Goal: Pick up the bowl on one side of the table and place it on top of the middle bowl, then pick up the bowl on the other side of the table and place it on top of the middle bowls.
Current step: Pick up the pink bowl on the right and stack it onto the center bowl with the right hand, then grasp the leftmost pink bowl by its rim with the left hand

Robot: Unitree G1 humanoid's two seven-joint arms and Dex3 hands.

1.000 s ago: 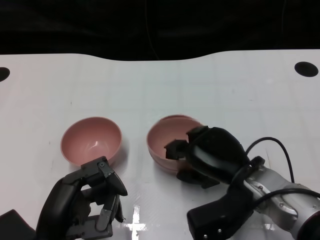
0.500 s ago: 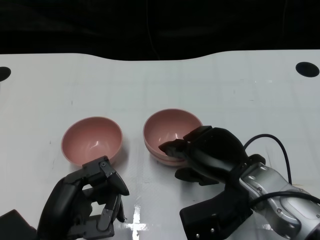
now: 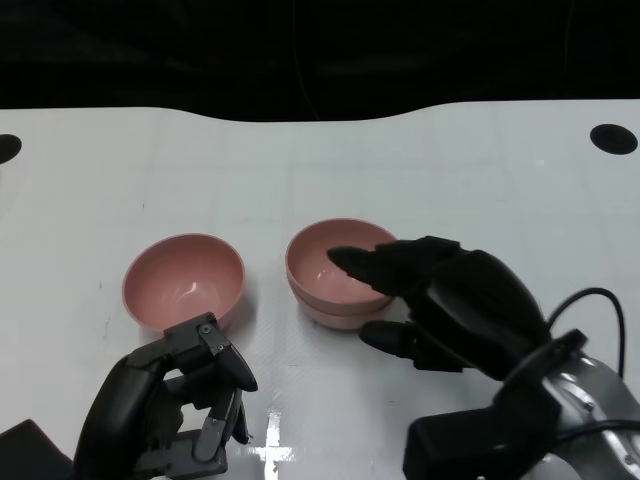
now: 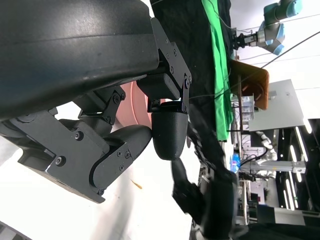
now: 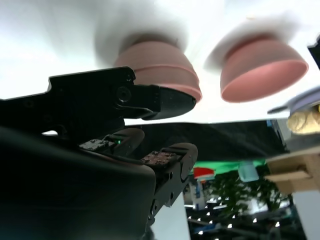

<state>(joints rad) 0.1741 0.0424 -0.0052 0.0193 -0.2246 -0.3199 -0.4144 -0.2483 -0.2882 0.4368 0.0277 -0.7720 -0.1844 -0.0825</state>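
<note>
Three pink bowls sat on the white table [image 3: 480,170]: a single bowl [image 3: 184,279] toward the left, and a stack [image 3: 335,272] of two nested bowls at the middle, its double rim showing as a pale seam along the side. All were smooth, round and glossy inside. The right hand [image 3: 455,305] lay just beside the stack, fingers [image 3: 360,264] spread and reaching over its near rim with a thumb low by its base, holding nothing; whether any fingertip touched the rim could not be told. The left hand [image 3: 170,405] hung near the table's front edge, short of the single bowl, fingers curled inward on nothing. The right forearm was cut off at the head view's lower right corner, and the left at its lower left. The right wrist view, turned upside down, showed what the head view hid: the outer walls of the stack [image 5: 157,67] with its stepped rim, and the single bowl [image 5: 264,70] apart from it, both blurred. The left part of the left wrist view was mostly filled by the hand's own black shell and fingers [image 4: 169,134], with a pink sliver of the bowl [image 4: 134,102] behind them.
</note>
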